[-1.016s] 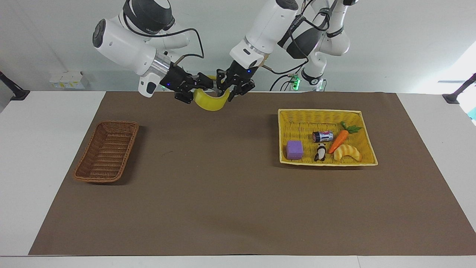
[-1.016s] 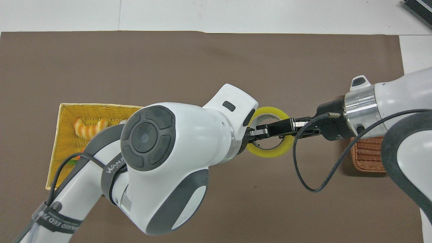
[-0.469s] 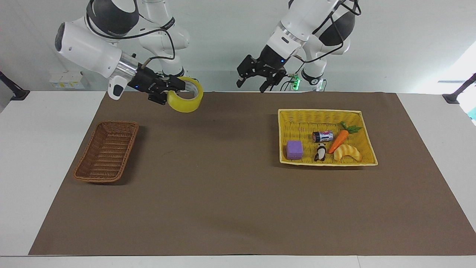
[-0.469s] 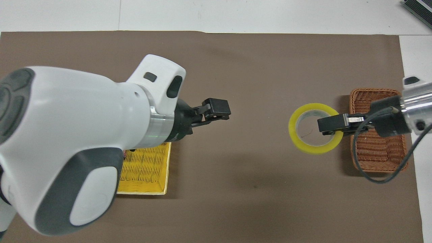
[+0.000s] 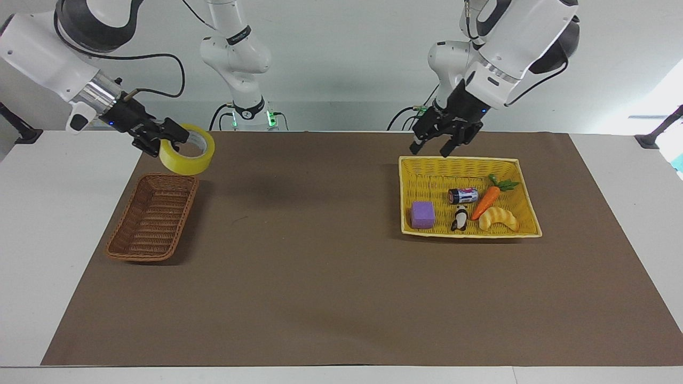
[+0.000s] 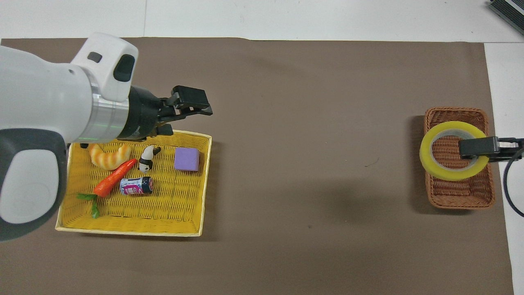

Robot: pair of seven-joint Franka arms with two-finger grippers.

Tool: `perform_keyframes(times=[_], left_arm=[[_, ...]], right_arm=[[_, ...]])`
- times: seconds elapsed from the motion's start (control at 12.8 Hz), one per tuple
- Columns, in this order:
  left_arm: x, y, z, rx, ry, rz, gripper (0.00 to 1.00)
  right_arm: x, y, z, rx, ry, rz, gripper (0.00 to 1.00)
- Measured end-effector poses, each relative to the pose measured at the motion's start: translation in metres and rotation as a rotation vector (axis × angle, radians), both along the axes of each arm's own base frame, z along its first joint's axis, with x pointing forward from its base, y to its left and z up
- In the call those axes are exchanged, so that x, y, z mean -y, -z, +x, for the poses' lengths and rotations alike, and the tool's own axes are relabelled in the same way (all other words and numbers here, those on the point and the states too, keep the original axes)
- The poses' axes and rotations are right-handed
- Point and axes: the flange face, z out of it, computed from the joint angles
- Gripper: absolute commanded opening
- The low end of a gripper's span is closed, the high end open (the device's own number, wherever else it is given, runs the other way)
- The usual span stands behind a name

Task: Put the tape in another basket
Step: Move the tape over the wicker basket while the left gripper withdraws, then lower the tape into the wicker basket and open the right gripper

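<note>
- The right gripper pinches the tape through its rim, 1 finger inside the core, and holds it in the air over the basket, roughly above its middle.
- In the overhead view the tape covers most of the basket's width, so there is little margin at the sloping walls.
- Risk 1: the roll hangs tilted. Released as it is, it could land on edge, roll, and climb the low basket wall onto the brown mat.
- Risk 2: released high, it could bounce out or shift the light basket.
- Risk 3: the rim pinch is off-centre, so the roll may swing in the grip.
- The left gripper hangs spread and empty, well apart from the basket, over the rim of the yellow tray. It is moving. A descent there would strike the tray edge.
</note>
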Motion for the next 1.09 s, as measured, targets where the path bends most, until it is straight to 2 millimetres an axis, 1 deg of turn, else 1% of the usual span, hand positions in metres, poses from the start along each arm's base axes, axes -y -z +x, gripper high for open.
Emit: perform_keyframes(times=[0.08,0.16,0.23,0.39,0.47,0.62,0.78,0.94,1.09], left_arm=[[-0.027,0.003,0.007,0.018,0.044,0.039,1.0],[-0.052,0.006,0.012,0.041,0.095,0.087,1.0],[-0.072,0.008,0.016,0.061,0.138,0.142,1.0],[-0.1,0.011,0.02,0.081,0.205,0.269,1.0],[-0.109,0.012,0.02,0.075,0.22,0.32,1.0],[-0.13,0.015,0.018,0.035,0.22,0.385,1.0],[-0.152,0.017,0.01,-0.045,0.209,0.405,1.0],[-0.165,0.008,0.0,-0.108,0.204,0.405,1.0],[-0.168,-0.006,-0.01,-0.146,0.207,0.404,1.0]], right_arm=[[0.006,0.01,0.007,0.004,0.017,-0.014,0.0],[0.016,0.027,0.014,-0.008,0.032,-0.021,0.0],[0.03,0.047,0.02,-0.015,0.035,-0.027,0.0],[0.055,0.085,0.028,-0.018,0.02,-0.039,0.0],[0.063,0.096,0.03,-0.027,0.02,-0.042,0.0],[0.076,0.108,0.027,-0.045,0.031,-0.042,0.0],[0.099,0.125,0.021,-0.048,0.021,-0.037,0.0],[0.112,0.143,0.019,-0.065,0.022,-0.028,0.0],[0.118,0.156,0.018,-0.079,0.017,-0.02,0.0]])
